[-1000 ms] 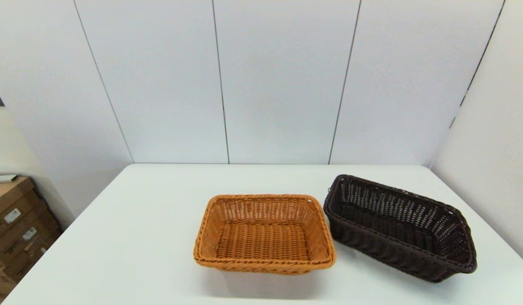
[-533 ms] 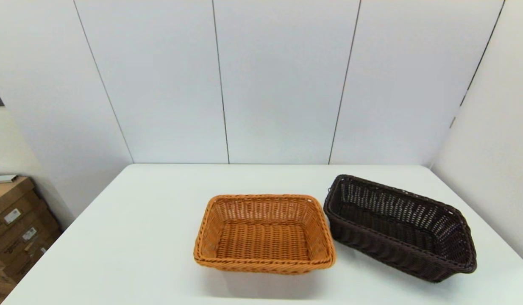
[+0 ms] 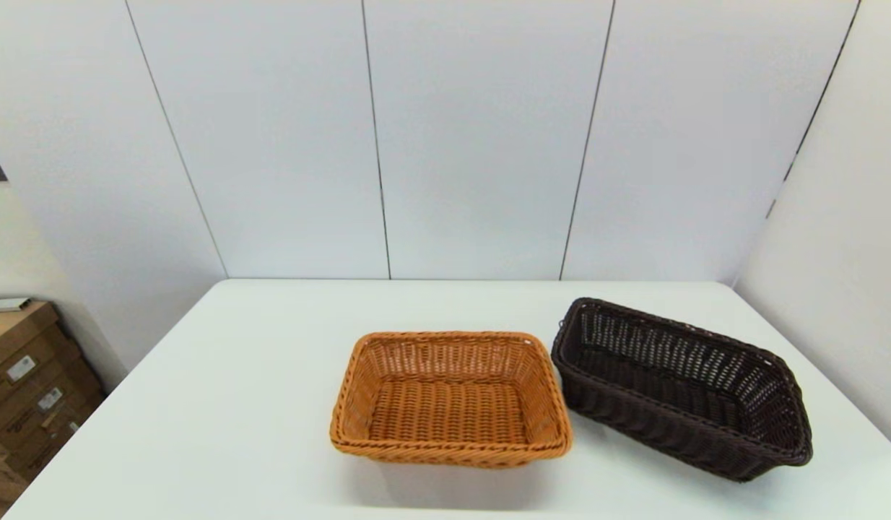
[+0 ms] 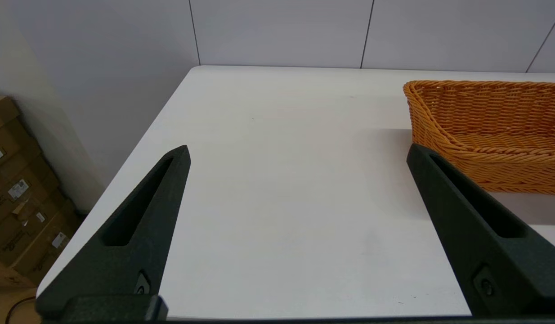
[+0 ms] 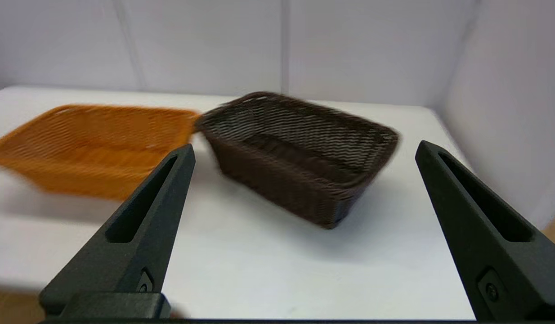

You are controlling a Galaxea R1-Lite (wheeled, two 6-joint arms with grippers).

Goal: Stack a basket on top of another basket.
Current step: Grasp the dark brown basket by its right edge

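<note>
On the white table (image 3: 236, 404), the left gripper (image 4: 297, 155) gapes empty beside the orange-tan wicker basket (image 3: 449, 397); the dark brown wicker basket (image 3: 680, 386), long axis angled, lies ahead of the wide-open, empty right gripper (image 5: 304, 150), likely nearer.

Both baskets are woven wicker — dark brown basket (image 3: 680, 390), orange-tan basket (image 3: 449, 401) — on a smooth matt white table (image 3: 236, 404).

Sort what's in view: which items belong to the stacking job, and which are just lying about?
Job:
- dark brown basket, on the table's right side
- orange-tan basket, at its centre, beside the dark one
- right claw, open, facing the dark basket
- left claw, open, over bare table

Lying about:
- cardboard boxes, off the table's left
- white table, only the support
</note>
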